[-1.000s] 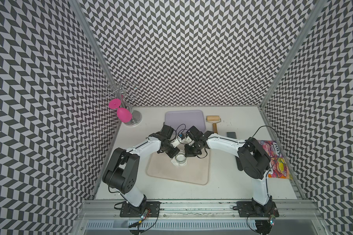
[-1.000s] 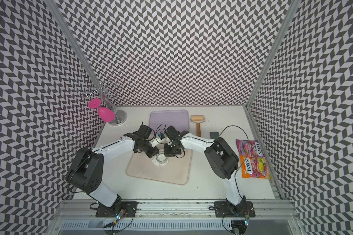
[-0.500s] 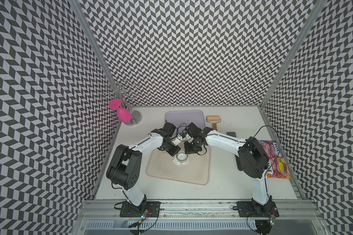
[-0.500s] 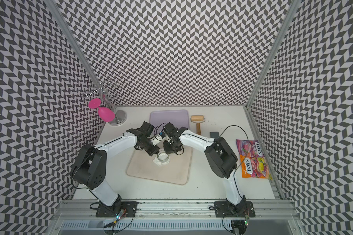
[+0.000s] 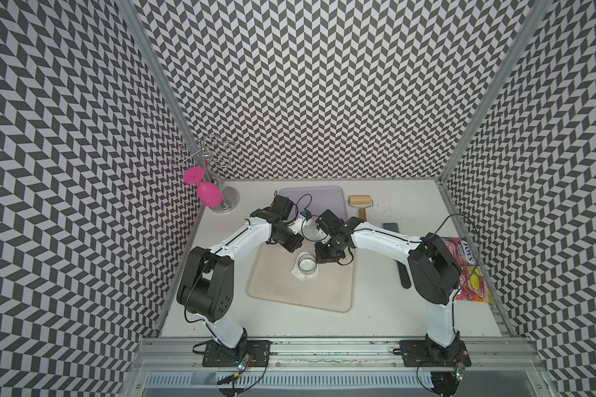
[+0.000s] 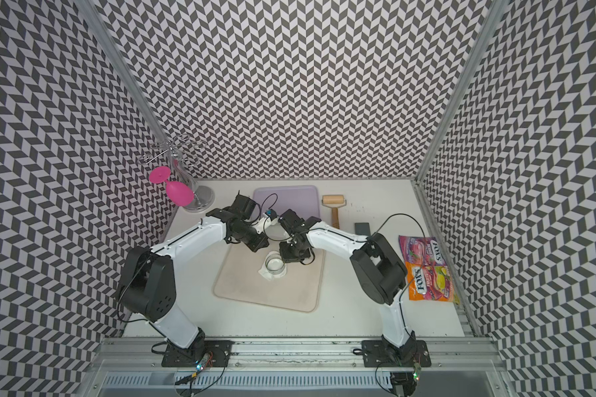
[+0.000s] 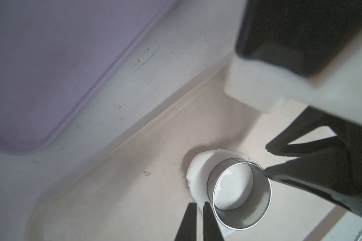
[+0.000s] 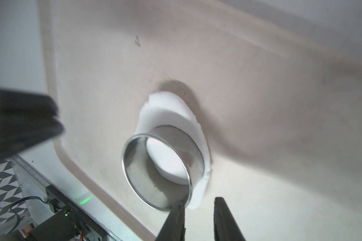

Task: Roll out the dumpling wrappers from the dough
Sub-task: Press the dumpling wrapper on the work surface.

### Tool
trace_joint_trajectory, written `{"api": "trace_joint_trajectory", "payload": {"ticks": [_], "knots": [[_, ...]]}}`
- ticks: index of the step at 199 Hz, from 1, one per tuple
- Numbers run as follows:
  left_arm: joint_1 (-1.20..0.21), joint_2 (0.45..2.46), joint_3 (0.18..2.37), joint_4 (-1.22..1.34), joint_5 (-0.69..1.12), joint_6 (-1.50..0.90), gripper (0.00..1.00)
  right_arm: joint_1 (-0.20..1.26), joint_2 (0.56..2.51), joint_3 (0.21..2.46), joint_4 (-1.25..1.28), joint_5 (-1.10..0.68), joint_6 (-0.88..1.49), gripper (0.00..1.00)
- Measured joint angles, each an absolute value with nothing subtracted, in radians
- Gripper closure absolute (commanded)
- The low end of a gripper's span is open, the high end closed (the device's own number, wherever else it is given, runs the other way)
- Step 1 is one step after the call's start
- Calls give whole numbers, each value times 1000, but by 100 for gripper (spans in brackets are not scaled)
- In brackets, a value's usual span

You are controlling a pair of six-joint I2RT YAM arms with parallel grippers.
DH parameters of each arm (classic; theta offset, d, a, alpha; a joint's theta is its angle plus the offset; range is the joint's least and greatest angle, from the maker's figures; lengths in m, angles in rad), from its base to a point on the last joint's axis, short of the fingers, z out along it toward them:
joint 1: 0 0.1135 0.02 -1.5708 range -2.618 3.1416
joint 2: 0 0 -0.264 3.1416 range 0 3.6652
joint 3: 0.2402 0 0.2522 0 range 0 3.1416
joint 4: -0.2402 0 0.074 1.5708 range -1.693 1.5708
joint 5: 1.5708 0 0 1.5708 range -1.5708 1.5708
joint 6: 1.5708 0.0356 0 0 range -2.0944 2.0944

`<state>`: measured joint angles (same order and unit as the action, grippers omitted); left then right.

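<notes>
Ring cutter (image 8: 138, 173): bare metal, bright rim, brushed grey inner wall that mirrors faintly. Dough (image 8: 167, 110): matt white, soft, ragged edge. Beige tray (image 8: 259, 104): smooth, matt, plastic-looking. Lilac tray (image 7: 50, 62): matt, smooth. Tabletop (image 7: 134, 87): white, matt, dark scuffs. Right claw (image 8: 199, 200): black, matt, plastic-looking. Roller (image 5: 360, 200): pale bare wood. Sweet bags (image 6: 424, 271): shiny printed film. Pink glass (image 5: 210, 194): glossy. Rack (image 5: 205, 154): polished wire.
</notes>
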<state>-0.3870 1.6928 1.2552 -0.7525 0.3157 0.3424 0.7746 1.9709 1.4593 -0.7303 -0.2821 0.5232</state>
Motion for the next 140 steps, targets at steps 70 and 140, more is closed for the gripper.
{"api": "trace_joint_trajectory", "payload": {"ticks": [70,140], "knots": [[-433,1787,1311,-772,355,463,65,791,1774,1257,-643,-300,585,67],[-443,1878,1334,-786,311,556,65,843,1675,1151,-480,-308,670,66]]}}
